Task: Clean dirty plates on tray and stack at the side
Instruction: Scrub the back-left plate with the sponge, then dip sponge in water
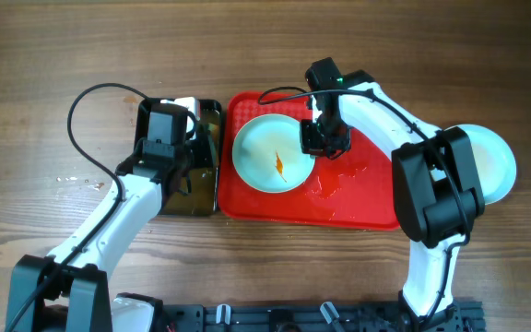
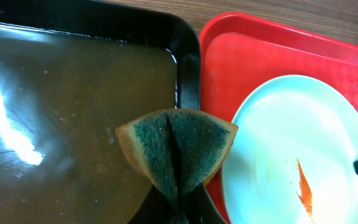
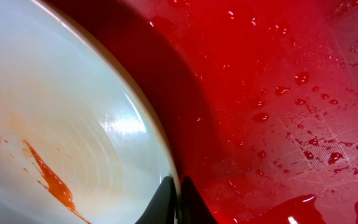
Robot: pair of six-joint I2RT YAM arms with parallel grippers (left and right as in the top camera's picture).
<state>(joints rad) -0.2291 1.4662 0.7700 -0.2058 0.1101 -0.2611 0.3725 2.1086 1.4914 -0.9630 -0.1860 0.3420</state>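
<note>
One pale plate [image 1: 270, 152] with an orange-red streak at its centre lies on the left part of the red tray [image 1: 358, 198]. My right gripper [image 1: 313, 140] is shut on this plate's right rim [image 3: 178, 193]. The plate [image 3: 55, 124] and tray [image 3: 278, 93] fill the right wrist view. My left gripper [image 1: 192, 138] is shut on a green sponge [image 2: 176, 149], held folded above the black basin's right edge, next to the tray [image 2: 229, 68] and the plate [image 2: 291, 137]. Clean plates [image 1: 491, 161] sit stacked on the table right of the tray, partly hidden by my right arm.
The black basin [image 1: 178, 198] holds brownish water [image 2: 73, 112] and stands against the tray's left side. The tray's surface is wet with droplets and a puddle [image 1: 339, 184]. Cables loop along both arms.
</note>
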